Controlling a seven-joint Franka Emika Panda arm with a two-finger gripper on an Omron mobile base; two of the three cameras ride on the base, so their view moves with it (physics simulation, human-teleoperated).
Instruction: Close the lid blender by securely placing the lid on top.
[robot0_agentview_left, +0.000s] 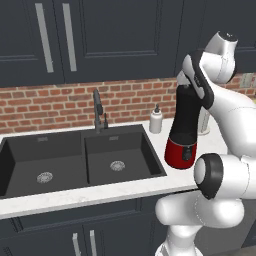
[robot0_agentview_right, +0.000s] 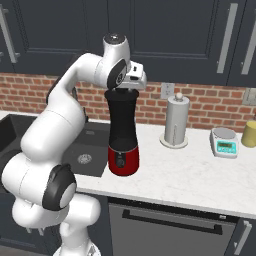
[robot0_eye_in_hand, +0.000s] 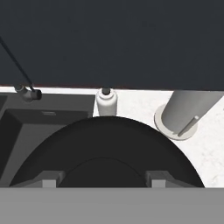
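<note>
The blender (robot0_agentview_left: 181, 150) (robot0_agentview_right: 123, 159) stands on the white counter just right of the sink: a tall black jar on a glossy red base. My gripper (robot0_agentview_left: 188, 90) (robot0_agentview_right: 125, 89) points straight down onto the jar's top. In the hand view the round black lid (robot0_eye_in_hand: 105, 140) spreads wide below the camera. Its raised centre lies between my fingertips (robot0_eye_in_hand: 49, 180), which stand against both of its sides. The gripper (robot0_eye_in_hand: 105, 180) looks shut on the lid, which sits at the jar's mouth. The seam between lid and jar is hidden by the hand.
A double black sink (robot0_agentview_left: 150, 150) with a dark faucet (robot0_agentview_left: 97, 111) lies left of the blender. A white soap bottle (robot0_agentview_left: 156, 120) (robot0_eye_in_hand: 106, 101) stands behind it. An upright white roll (robot0_agentview_right: 176, 120) (robot0_eye_in_hand: 188, 109), a small scale (robot0_agentview_right: 224, 142) and a yellow container (robot0_agentview_right: 249, 133) sit to the right.
</note>
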